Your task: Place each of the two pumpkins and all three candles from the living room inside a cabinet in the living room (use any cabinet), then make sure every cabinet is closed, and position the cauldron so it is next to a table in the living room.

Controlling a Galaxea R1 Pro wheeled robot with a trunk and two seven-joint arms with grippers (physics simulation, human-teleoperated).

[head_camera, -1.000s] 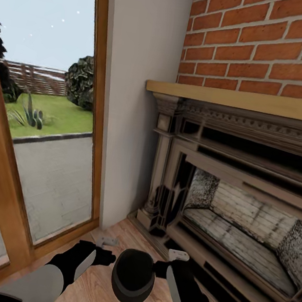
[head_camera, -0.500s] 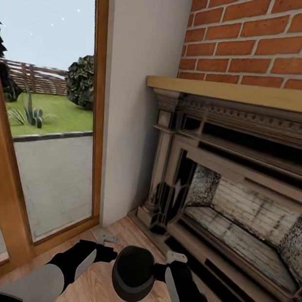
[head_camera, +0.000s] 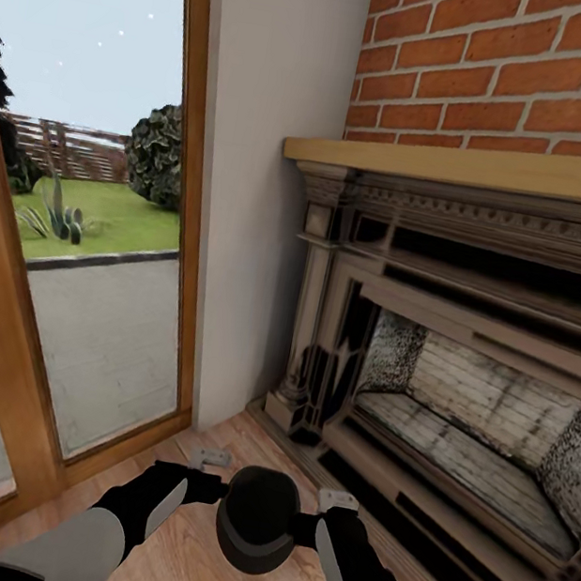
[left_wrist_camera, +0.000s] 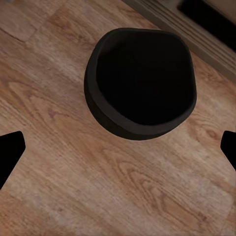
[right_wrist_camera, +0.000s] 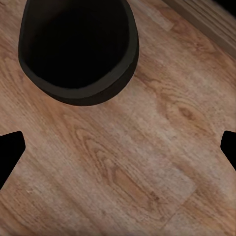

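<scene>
Head view puts the squat matte black cauldron (head_camera: pixel 257 518) between both arms, above the light wood plank floor (head_camera: pixel 184 567), near the ornate dark fireplace (head_camera: pixel 465 379). Left end effector (head_camera: pixel 206 478) and right end effector (head_camera: pixel 319 515) flank its sides; whether they clamp it, I cannot tell. Wrist views show fingertips spread wide.

The floor (head_camera: pixel 186 558) is light wood plank, running up to the stone base of the fireplace (head_camera: pixel 438 536) on one side and the wooden frame of the glass door (head_camera: pixel 45 438) on the other. A black pot (head_camera: pixel 257 518) is over the planks; whether it rests on them cannot be told. In both wrist views it lies beyond the fingertips (left_wrist_camera: pixel 10 150), planks showing bare between them.
</scene>
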